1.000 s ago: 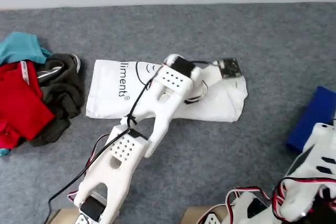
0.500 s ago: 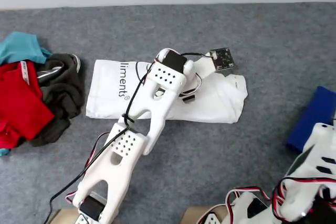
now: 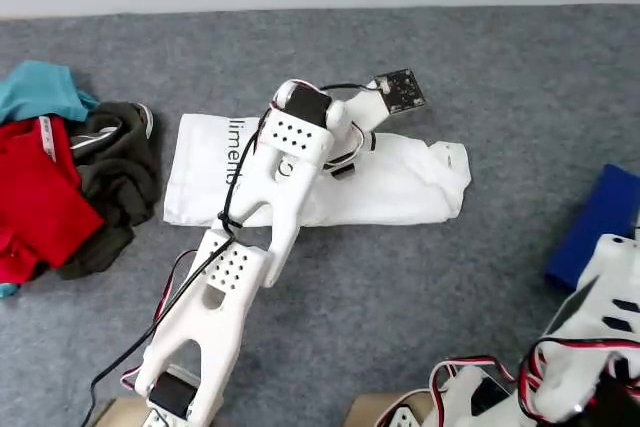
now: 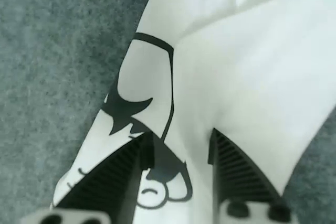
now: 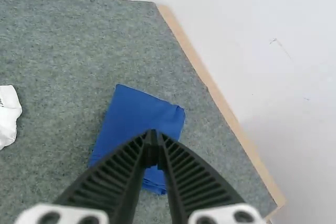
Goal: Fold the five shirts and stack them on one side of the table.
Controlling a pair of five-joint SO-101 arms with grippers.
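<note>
Left arm (image 3: 285, 172) reaches across the middle of the table (image 3: 420, 297), its wrist over the white shirt (image 3: 410, 187). The white shirt lies partly folded at table centre, long side running left to right, with black print showing on its left part. In the left wrist view the left claw (image 4: 176, 153) sits right over the white shirt (image 4: 252, 66). Its fingers (image 4: 118, 184) are apart, with printed cloth showing in the gap. Cannot tell whether the tips touch the fabric.

Right arm (image 3: 600, 347) sits at the near right corner. The right claw (image 5: 152, 137) has its fingers together with nothing between them, and it points at the blue shirt (image 5: 139, 116). The blue shirt (image 3: 600, 217) is folded into a rectangle near the right edge of the table, well apart from the white one.

A heap of three unfolded shirts lies at the left edge:
- The red shirt (image 3: 35, 192) is in front.
- The teal shirt (image 3: 40, 89) is behind it.
- The dark grey shirt (image 3: 120, 177) is just beside the red one, near the white shirt's left end but not touching it.

The table has a grey felt-like cover, and a pale wall (image 5: 273, 35) runs along its right side.
</note>
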